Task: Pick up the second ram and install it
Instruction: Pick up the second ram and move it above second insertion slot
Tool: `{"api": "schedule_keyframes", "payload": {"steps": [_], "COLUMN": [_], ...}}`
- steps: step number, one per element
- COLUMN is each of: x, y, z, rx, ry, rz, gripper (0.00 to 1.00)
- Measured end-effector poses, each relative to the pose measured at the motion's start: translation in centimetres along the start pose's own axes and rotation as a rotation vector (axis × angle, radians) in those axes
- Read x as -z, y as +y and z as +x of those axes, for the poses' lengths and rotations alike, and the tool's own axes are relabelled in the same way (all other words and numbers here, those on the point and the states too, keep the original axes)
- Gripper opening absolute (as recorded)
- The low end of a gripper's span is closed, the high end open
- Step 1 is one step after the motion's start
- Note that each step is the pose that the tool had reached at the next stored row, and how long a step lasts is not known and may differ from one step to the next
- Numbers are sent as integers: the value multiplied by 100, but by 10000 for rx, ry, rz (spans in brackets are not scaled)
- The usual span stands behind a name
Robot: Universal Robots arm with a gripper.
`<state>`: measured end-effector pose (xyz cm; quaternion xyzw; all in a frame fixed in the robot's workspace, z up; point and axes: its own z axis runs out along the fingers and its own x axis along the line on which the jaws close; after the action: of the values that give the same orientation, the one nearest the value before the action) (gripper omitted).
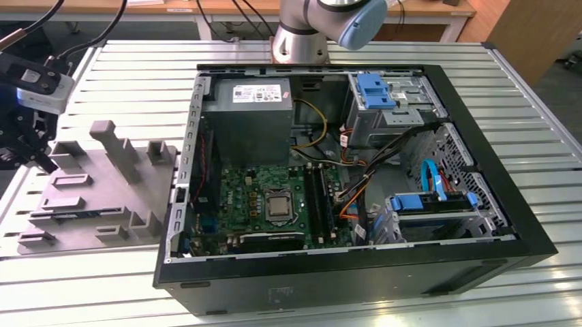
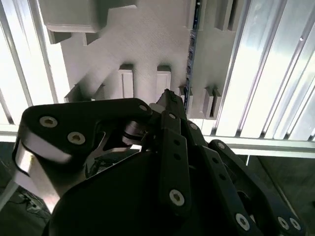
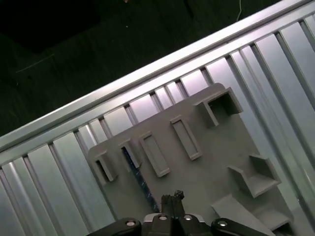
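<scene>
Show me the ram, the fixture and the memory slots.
ram (image 2: 192,44): second wrist view, midway along its thin blue edge.
fixture (image 3: 211,157): first wrist view, bare part of its base plate.
memory slots (image 1: 315,197): exterior view, middle of the long black strips.

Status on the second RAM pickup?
Gripper low over grey fixture, right by second ram end. Ram on edge in fixture slot, contact unclear. Nothing between them.

The second ram (image 3: 138,174) sits in the fixture block (image 1: 100,197), exterior view's left of the case (image 1: 318,283).
</scene>
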<state>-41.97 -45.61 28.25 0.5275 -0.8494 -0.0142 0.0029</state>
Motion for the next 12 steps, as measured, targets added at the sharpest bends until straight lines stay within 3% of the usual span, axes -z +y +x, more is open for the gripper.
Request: {"api": "schedule_keyframes", "payload": {"steps": [12], "x": [-30], "y": [-1], "z": [0], "rx": [2179], "ry": [70], "rz": [-17], "gripper": [11]}}
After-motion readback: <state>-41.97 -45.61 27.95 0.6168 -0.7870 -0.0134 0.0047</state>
